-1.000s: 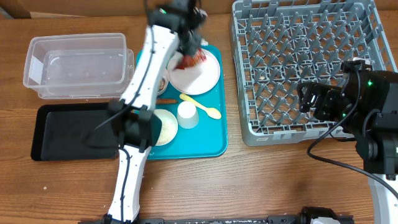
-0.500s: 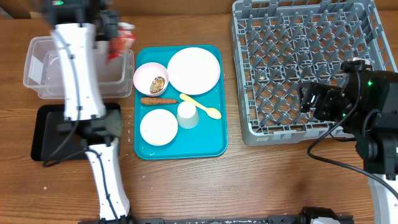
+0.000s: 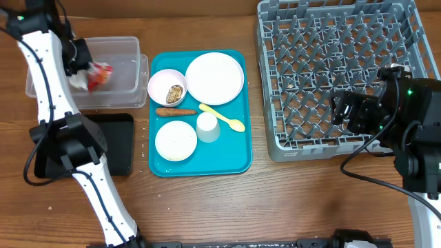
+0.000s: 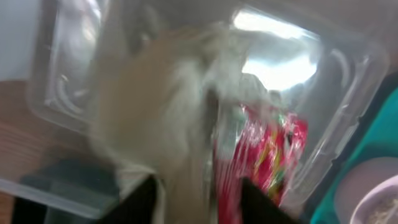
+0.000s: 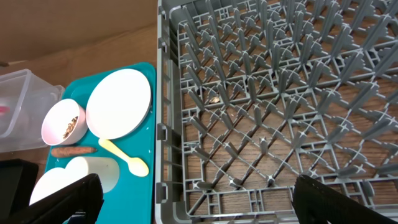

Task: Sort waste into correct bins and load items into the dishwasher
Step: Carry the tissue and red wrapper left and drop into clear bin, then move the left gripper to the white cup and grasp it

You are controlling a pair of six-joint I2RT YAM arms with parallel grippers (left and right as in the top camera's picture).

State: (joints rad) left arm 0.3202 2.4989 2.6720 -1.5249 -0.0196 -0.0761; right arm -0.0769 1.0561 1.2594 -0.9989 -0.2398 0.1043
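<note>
Crinkled red-and-silver wrapper and crumpled white paper are being let go by my opening left claw, now over the clear, round-cornered tub; half a second ago they hung at its rim. The wrapper's print is too blurred to read. My right claw gapes wide over the grey lattice rack, unmoved.

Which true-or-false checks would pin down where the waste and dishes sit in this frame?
The plate is in the dish rack. False: it lies on the teal tray.
The red-and-silver wrapper is over the clear tub. True.
The yellow spoon lies inside a bowl. False: it lies on the tray beside the cup.
The right end effector is open. True.
The food stick lies between the bowl with the brown lump and the other bowl. True.
</note>
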